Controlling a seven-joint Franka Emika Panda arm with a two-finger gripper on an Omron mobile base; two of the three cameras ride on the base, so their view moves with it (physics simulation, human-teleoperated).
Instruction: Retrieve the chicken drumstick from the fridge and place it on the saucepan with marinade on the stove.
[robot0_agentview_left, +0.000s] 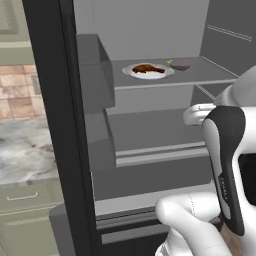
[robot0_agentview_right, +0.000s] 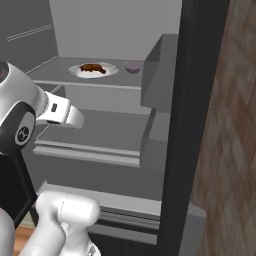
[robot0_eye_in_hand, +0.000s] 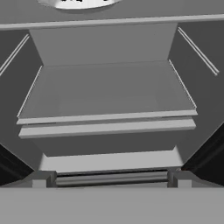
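Observation:
The fridge (robot0_agentview_left: 50, 125) stands open, with its grey shelves facing me. On the upper shelf lies the chicken drumstick (robot0_agentview_left: 147, 68) (robot0_agentview_right: 91, 67), a reddish-brown lump on a white plate (robot0_agentview_left: 131, 71) (robot0_agentview_right: 112, 70). My gripper (robot0_agentview_right: 75, 117) (robot0_agentview_left: 192, 115) hovers in front of the middle shelf, below and short of the plate. It is open, and nothing lies between its fingers in the hand view. The plate's front rim (robot0_eye_in_hand: 78, 3) just shows at the top of that view. The saucepan and the stove are out of view.
A dark purple rounded item (robot0_agentview_left: 181, 64) (robot0_agentview_right: 133, 66) sits just right of the plate. Grey door bins (robot0_agentview_left: 95, 75) (robot0_agentview_right: 157, 70) jut out on both sides. The bare middle shelf (robot0_eye_in_hand: 109, 92) lies ahead. A marble counter (robot0_agentview_left: 20, 150) is at left and a brown surface (robot0_agentview_right: 235, 150) at right.

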